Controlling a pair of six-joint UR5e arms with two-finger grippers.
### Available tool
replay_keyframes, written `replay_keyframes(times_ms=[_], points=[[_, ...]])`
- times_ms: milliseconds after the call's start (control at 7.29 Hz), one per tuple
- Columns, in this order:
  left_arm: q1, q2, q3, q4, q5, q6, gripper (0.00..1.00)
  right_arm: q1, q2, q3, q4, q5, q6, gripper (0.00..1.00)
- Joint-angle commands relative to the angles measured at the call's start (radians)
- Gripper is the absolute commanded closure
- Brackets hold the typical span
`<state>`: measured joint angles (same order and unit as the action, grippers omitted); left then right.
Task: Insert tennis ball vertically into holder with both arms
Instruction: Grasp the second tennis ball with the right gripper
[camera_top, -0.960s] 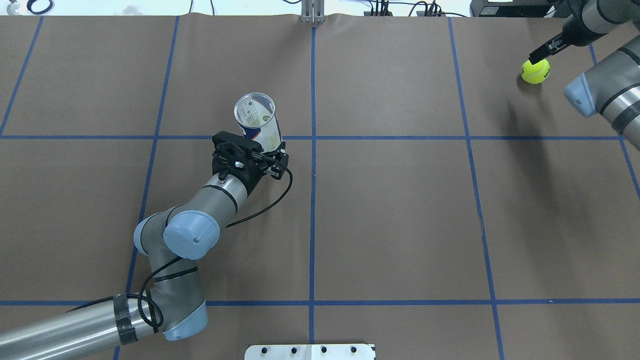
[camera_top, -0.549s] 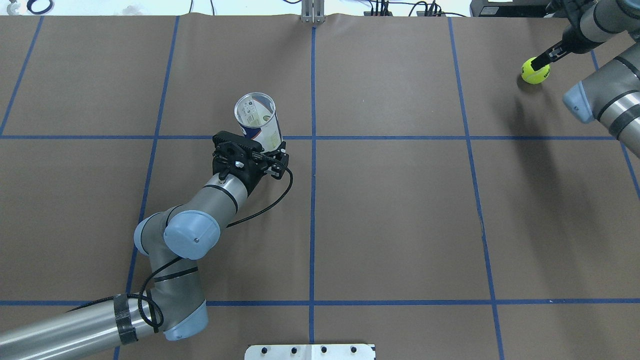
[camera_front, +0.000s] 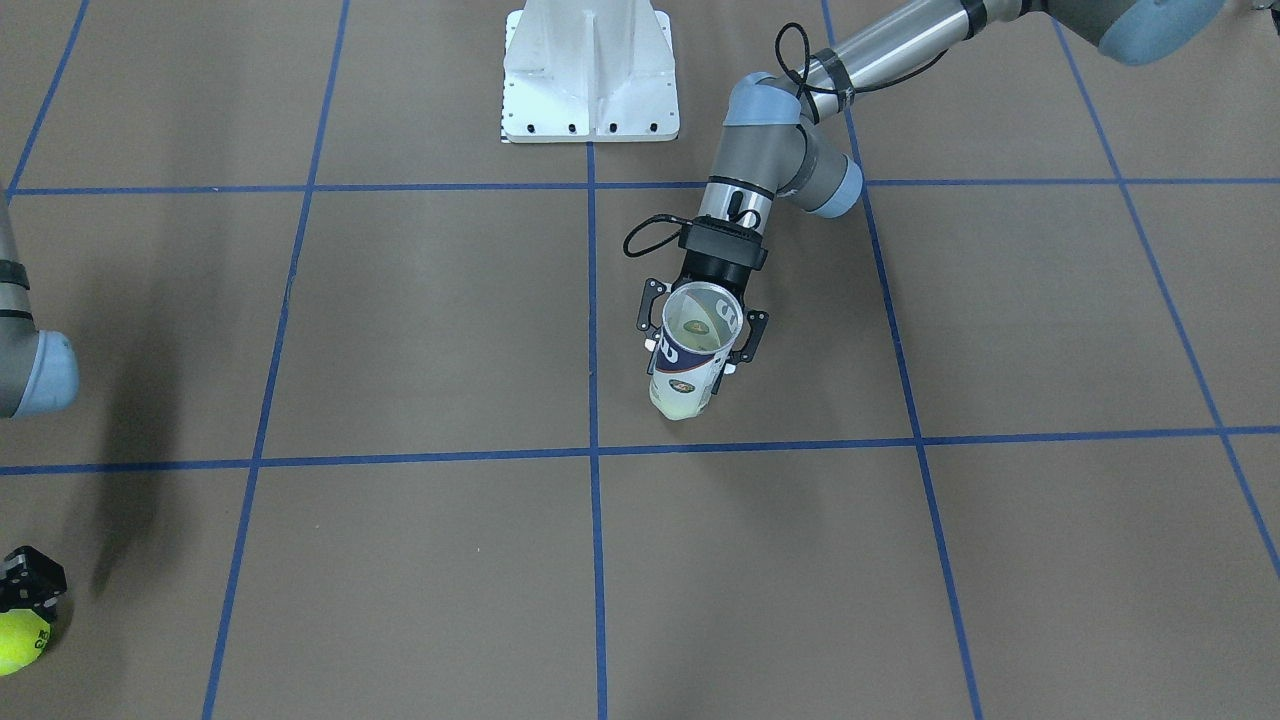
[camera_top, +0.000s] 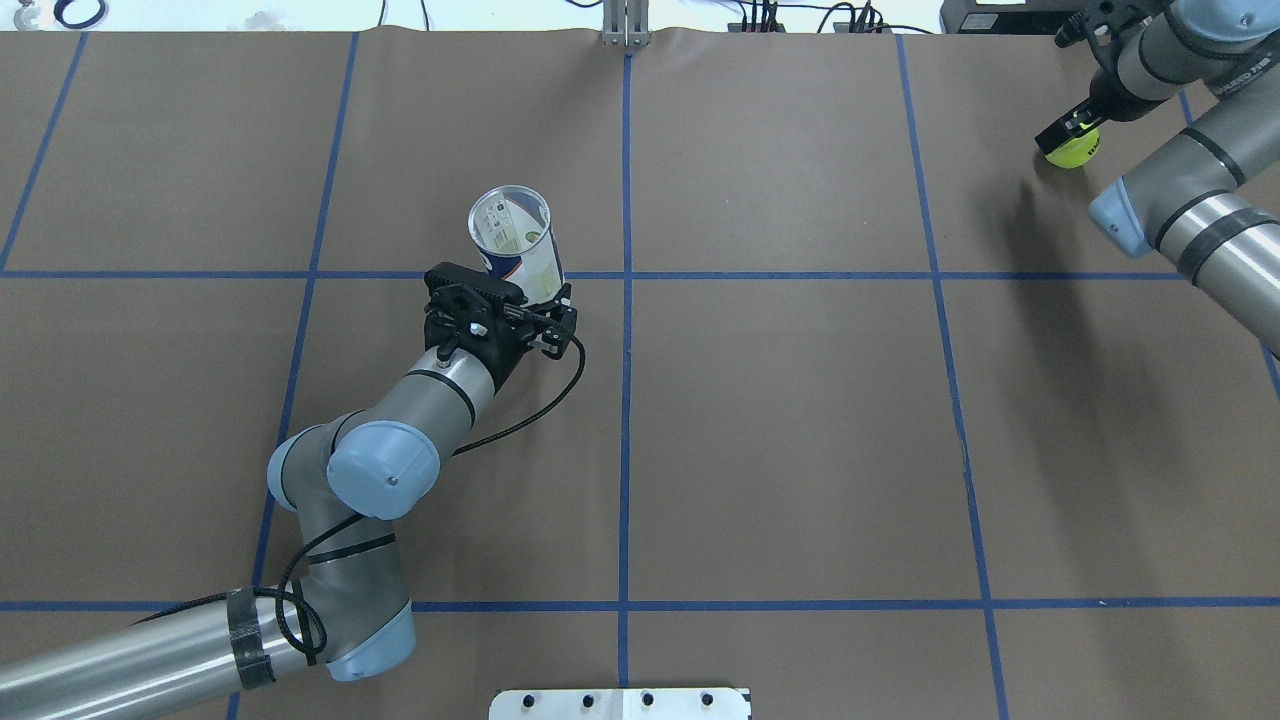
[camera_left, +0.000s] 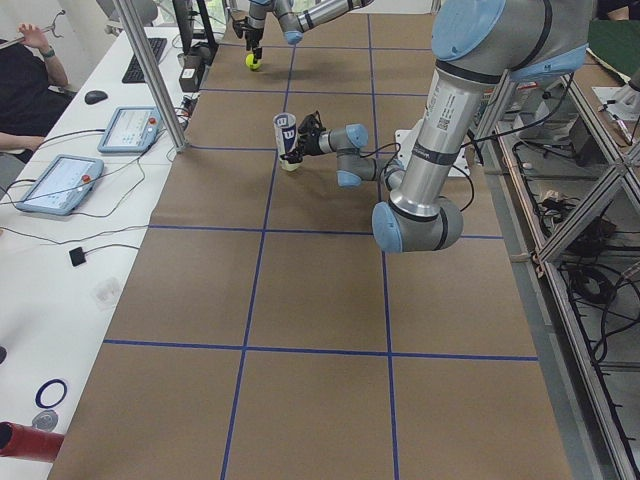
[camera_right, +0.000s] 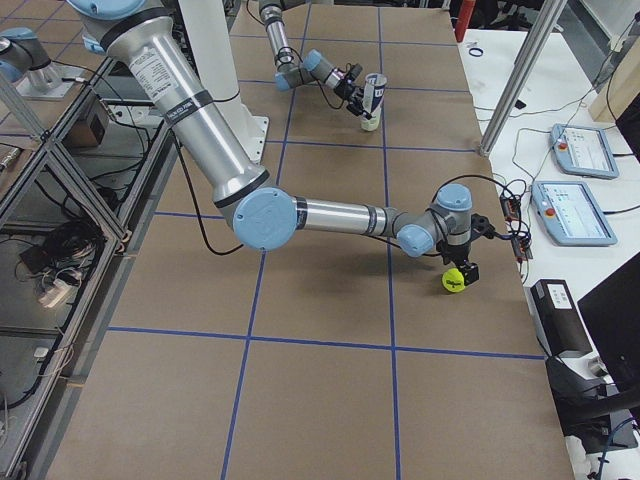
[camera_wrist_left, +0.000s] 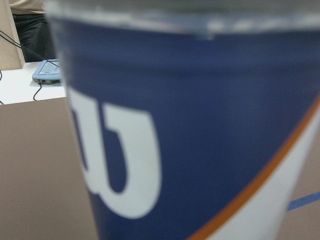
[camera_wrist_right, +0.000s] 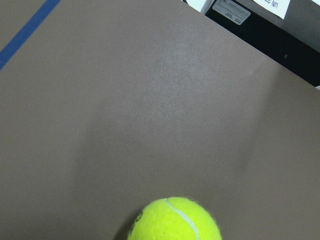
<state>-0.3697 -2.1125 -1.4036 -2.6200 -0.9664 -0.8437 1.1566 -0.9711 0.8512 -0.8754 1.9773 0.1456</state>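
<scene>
The holder (camera_top: 512, 235), a clear can with a navy and white "W" label, stands upright on the table with its open mouth up. It also shows in the front view (camera_front: 690, 370) and fills the left wrist view (camera_wrist_left: 190, 130). A yellow-green shape shows at its bottom. My left gripper (camera_top: 535, 300) is shut on the holder's side. A yellow tennis ball (camera_top: 1078, 152) lies at the far right of the table, and it also shows in the right wrist view (camera_wrist_right: 175, 220). My right gripper (camera_top: 1066, 128) sits right over the ball, and its jaws look open around the ball's top.
The white pedestal base (camera_front: 588, 70) stands at the robot's side of the table. Blue tape lines cross the brown table cover (camera_top: 800, 420). A black box (camera_top: 1000, 15) and cables lie past the far edge. Operator tablets (camera_right: 580, 180) rest on a side bench.
My right arm has come down closer over the ball. The ball, the left arm and the holder have stayed put.
</scene>
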Motion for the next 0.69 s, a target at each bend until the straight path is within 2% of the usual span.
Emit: replay_keyframes(times_ms=[0, 137, 274, 412, 549], points=[[0.0, 0.0, 0.0, 0.0, 0.0, 0.0, 0.23, -0.009, -0.003, -0.015, 0.0, -0.017, 0.0, 0.02], [0.0, 0.0, 0.0, 0.0, 0.0, 0.0, 0.23, -0.011, -0.001, -0.02, 0.0, -0.021, 0.0, 0.13], [0.002, -0.001, 0.0, 0.0, 0.0, 0.0, 0.23, -0.012, 0.0, -0.02, -0.004, -0.032, 0.0, 0.8], [0.002, -0.001, -0.002, 0.0, 0.0, 0.0, 0.23, -0.012, 0.003, -0.014, -0.002, -0.029, 0.0, 1.0], [0.002, 0.0, -0.002, 0.0, 0.0, 0.0, 0.23, 0.0, 0.026, -0.009, -0.008, -0.011, 0.006, 1.0]])
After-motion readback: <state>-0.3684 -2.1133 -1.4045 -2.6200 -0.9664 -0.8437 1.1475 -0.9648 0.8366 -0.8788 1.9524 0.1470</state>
